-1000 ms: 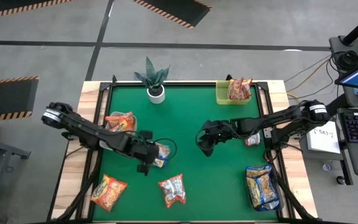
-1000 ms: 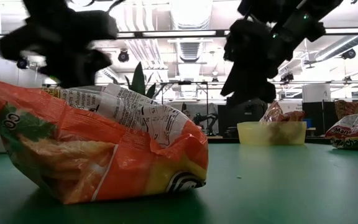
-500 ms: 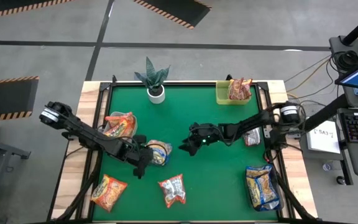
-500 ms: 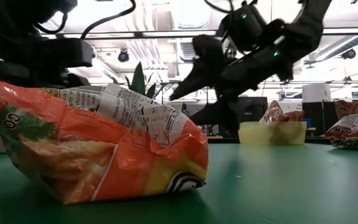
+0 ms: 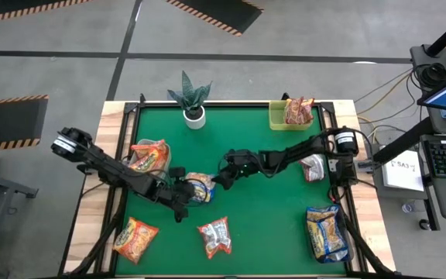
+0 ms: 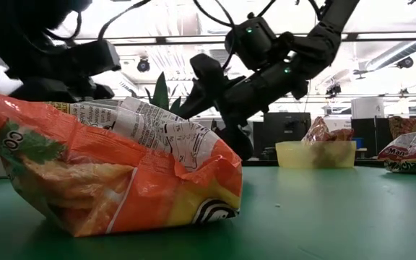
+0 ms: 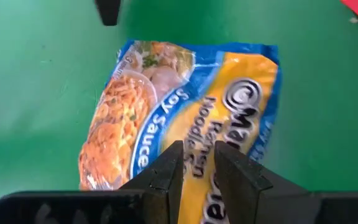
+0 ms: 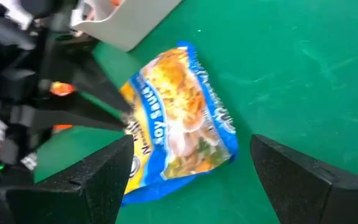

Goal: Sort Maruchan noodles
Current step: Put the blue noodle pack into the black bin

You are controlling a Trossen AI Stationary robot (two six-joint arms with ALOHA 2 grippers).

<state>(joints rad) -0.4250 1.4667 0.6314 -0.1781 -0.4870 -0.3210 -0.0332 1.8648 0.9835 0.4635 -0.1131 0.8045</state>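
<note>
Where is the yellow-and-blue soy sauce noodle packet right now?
In the high view the soy sauce packet sits left of centre on the green mat, just below the left gripper, the open right gripper beside it.

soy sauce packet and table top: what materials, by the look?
Soy sauce packet: thin glossy printed plastic film, judging by its crinkles and sheen. Table top: matte green covering, perhaps felt or a mat; no glare, faint scuffs in the right wrist view.

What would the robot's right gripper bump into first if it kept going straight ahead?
Probably the yellow-and-blue crinkly plastic noodle packet, lying straight ahead between the open fingers of the right gripper. The left gripper is just above that packet's other end.
</note>
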